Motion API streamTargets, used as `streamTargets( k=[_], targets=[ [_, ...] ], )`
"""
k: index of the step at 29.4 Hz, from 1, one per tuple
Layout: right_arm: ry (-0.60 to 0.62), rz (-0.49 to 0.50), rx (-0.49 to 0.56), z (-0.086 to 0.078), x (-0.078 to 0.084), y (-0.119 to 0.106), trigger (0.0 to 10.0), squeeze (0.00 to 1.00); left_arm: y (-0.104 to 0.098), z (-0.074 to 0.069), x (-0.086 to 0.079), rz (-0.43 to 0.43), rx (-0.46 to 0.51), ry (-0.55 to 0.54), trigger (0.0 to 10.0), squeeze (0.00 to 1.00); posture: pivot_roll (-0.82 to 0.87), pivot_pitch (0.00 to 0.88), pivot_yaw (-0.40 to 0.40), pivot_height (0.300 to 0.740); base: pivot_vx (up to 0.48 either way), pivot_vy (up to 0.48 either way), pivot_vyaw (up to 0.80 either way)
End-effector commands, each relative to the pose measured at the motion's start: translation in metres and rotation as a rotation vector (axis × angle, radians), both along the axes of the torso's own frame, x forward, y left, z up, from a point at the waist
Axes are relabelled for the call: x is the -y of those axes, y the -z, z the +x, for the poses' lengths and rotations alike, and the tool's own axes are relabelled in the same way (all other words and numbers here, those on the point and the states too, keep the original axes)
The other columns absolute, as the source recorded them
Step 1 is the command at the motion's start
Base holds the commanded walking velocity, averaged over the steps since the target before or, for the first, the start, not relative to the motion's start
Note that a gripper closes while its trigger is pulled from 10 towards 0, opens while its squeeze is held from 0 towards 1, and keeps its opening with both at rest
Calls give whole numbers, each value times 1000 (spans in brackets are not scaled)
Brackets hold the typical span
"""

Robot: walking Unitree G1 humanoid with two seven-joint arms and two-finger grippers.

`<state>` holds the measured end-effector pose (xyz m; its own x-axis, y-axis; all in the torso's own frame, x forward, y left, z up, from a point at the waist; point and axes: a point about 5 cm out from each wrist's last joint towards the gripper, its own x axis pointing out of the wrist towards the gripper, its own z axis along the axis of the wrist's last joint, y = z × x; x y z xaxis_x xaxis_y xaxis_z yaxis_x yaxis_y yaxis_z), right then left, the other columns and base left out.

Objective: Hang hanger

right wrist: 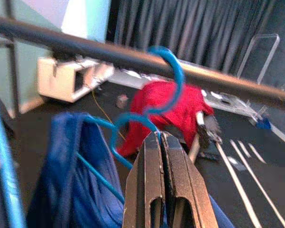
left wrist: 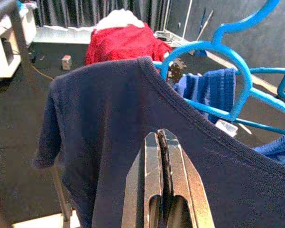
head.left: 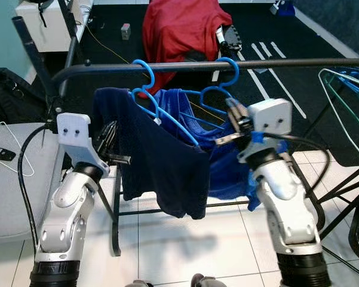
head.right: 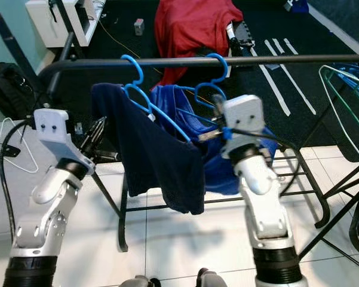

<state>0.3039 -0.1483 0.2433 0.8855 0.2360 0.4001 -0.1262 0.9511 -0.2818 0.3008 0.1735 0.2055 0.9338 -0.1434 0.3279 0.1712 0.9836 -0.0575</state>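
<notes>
Head view: two blue hangers [head.left: 144,89] hooked on rail [head.left: 275,63], shirts [head.left: 161,161] draped. Right gripper [head.left: 232,125] fingers pressed together below second hook; left gripper [head.left: 110,146] likewise, beside navy shirt edge.

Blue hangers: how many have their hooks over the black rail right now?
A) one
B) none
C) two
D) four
C: two blue hangers hook over the black rail, the left hanger carrying the navy shirt and the right hanger carrying the blue garment, seen in both eye views.
</notes>
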Motion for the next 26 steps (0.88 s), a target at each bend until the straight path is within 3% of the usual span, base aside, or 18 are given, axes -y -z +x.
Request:
streamTargets(
  k=[1,3,8,9,15,26],
  targets=[
    [-8,-13,-26,0,2,0,10000,0,6,0,-2,22,-33,-2,10000,0,-82,222,-14,740,0,0,0],
    [-92,-68,-71,4,6,-4,10000,0,6,0,-3,24,-36,-17,10000,0,-85,223,-17,740,0,0,0],
    [-200,-144,-72,9,15,-21,10000,0,6,0,-5,19,-38,-30,10000,0,-91,226,-19,740,0,0,0],
    [-228,-125,-69,10,19,-27,10000,1000,5,0,-6,16,-38,-33,10000,0,-91,233,-23,740,0,0,0],
    [-234,-138,-38,9,30,-38,10000,1000,7,-2,-7,11,-43,-43,10000,0,-95,242,-32,740,0,0,0],
    [-231,-98,-75,-11,12,-18,10000,1000,8,-4,-7,10,-55,-40,10000,0,-91,250,-28,740,0,0,0]
  ],
)
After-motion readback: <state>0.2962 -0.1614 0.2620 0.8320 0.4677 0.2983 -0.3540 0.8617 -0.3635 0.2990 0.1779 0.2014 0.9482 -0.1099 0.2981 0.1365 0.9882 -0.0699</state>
